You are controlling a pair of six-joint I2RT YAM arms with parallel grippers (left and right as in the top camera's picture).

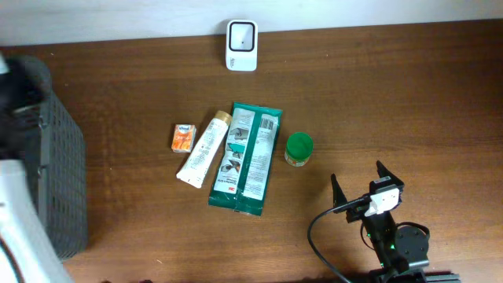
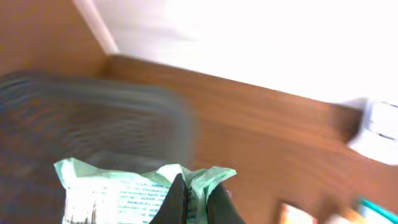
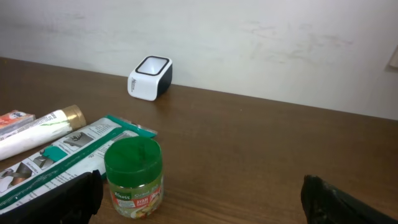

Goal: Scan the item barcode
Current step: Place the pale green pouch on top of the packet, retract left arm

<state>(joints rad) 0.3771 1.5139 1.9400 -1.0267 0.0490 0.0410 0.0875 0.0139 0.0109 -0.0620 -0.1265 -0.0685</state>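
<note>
Your left gripper (image 2: 196,200) clamped tight on pale green packet (image 2: 124,186), by basket (image 1: 59,173) at left. Scanner (image 1: 241,45) lies off to its right, at far edge of surface (image 1: 377,94). Right gripper (image 1: 357,177) wide, empty, well apart. Left arm's carry, I'd say.

Table (image 1: 393,102): mid-brown wood, fine horiz. grain. Wall (image 3: 249,37): off-white. Scanner (image 1: 241,45): white shell, black face w/ pale window. Small box (image 1: 183,137): orange, white end w/ blue mark. Tube (image 1: 203,148): white w/ faint print, gold cap. Flat pack (image 1: 247,159): teal-green & white panels, b&w pics, red logo at one end. Jar (image 1: 299,148): bright green lid, label yellow-green w/ red strip. Basket (image 1: 59,181): dark grey mesh. Mint packet (image 2: 124,190): pale green, white panel w/ small dark text. Left gripper (image 2: 198,183): black.
</note>
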